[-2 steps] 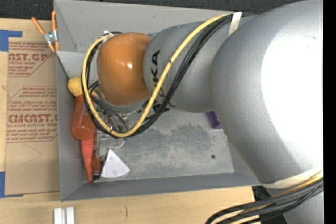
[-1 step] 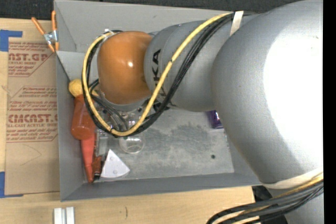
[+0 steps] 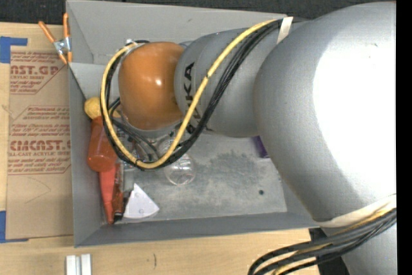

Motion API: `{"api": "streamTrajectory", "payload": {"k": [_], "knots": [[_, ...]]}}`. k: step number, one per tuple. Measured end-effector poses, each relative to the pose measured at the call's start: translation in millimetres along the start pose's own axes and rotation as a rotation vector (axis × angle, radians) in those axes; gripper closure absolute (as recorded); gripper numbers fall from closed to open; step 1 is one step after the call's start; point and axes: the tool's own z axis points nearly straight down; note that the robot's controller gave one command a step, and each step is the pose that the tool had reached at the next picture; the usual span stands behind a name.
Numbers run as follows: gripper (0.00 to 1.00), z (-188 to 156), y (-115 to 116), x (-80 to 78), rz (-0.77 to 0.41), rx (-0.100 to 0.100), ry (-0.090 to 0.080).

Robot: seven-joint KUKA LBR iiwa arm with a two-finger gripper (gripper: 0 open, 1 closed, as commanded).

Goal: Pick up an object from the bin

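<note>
Bottle (image 3: 98, 150), orange, lies against bin's (image 3: 82, 203) left wall; clear plastic piece on middle floor (image 3: 225, 180).

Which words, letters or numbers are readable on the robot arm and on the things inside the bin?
"KA": black letters on the grey arm beside its orange cover; the letters below are crossed by cables and unreadable.
Orange plastic thing, white triangular piece, clear plastic piece: no text to read.

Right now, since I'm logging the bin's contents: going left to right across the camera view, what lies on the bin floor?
Orange translucent plastic piece → white triangular card → clear plastic piece → purple object.
</note>
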Motion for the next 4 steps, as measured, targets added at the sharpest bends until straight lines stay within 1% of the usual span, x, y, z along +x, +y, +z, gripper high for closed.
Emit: {"api": "streamTrajectory", "payload": {"k": [1,2,3,4], "knots": [[0.00,25,-9,-12.4,-0.158,0.003,-0.005],[0.00,37,-6,-7.7,0.028,0.008,-0.001],[0.00,38,-4,-9.2,0.006,0.013,-0.003],[0.00,40,-5,-3.0,-0.300,0.009,-0.027]]}}
